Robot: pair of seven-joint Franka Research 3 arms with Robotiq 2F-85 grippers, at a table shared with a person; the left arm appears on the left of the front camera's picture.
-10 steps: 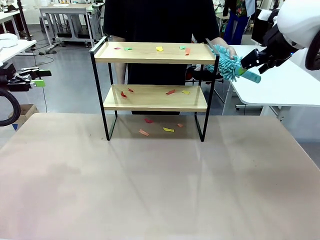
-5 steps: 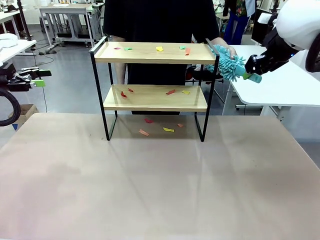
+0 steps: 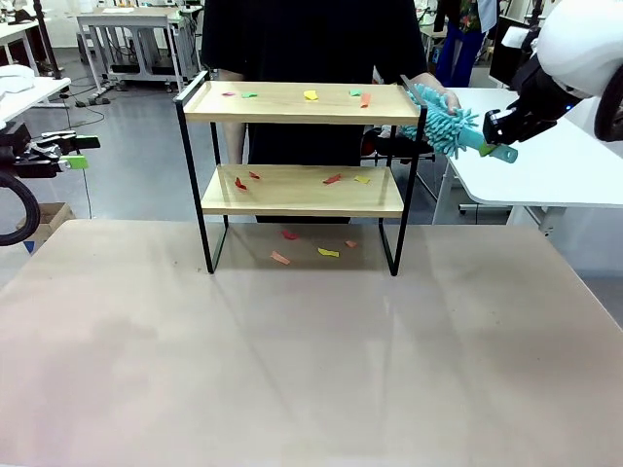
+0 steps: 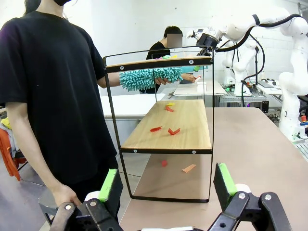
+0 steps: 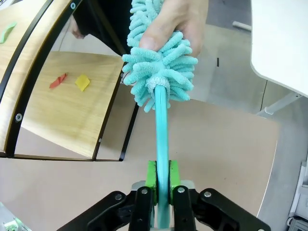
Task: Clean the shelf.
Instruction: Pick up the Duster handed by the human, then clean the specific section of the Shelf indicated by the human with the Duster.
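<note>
Handover, it seems: right fingers (image 5: 162, 179) are clamped on the duster (image 5: 161, 72) handle, a person's hand (image 5: 178, 19) on its head (left fingers (image 4: 167, 184) wide, empty). The shelf (image 3: 282, 115) stands far across the desk (image 3: 292, 370); next probably needs the hand's release, then sweeping.

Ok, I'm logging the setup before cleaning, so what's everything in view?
large table: one, beige, nearest the robot
two-tier light wooden shelf, black metal frame: one, on table's far half
small paper scraps: thirteen, red, orange, yellow, green; five on top board, four on lower, four on table beneath
fluffy duster with plastic handle: one, teal, off shelf's right end
side table: one, white, far right
person's hand: one, gripping the duster's head
left jaws: pair, green pads, open, far left
right jaws: pair, green pads, shut on duster's handle
</note>
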